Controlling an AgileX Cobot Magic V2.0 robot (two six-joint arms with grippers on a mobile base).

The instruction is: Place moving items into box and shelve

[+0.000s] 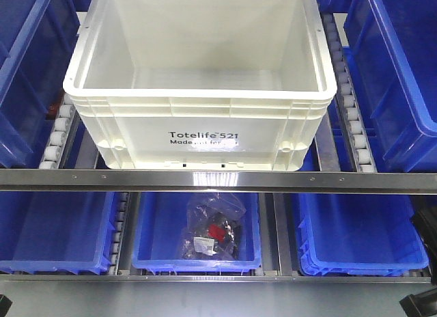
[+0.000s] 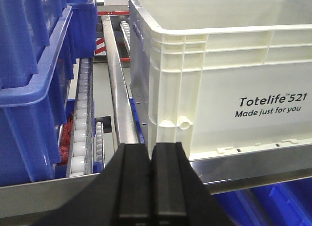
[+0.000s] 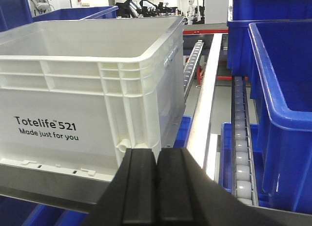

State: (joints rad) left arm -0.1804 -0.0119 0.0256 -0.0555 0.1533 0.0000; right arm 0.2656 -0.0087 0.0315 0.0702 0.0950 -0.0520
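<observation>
The white box [image 1: 201,91] sits on the upper shelf rollers at the shelf's front edge, against the steel front rail [image 1: 218,180], with blue bins [image 1: 392,71] on either side. The left gripper [image 2: 151,175] and right gripper [image 3: 156,179] each hover near a front corner of the box, fingers pressed together on nothing

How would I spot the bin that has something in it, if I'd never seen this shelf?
Find the big white crate on the upper shelf. Straight below it, on the lower shelf, sits the middle blue bin of three. It alone holds a clear plastic bag of dark and red bits; what shows of its neighbours is bare.
</observation>
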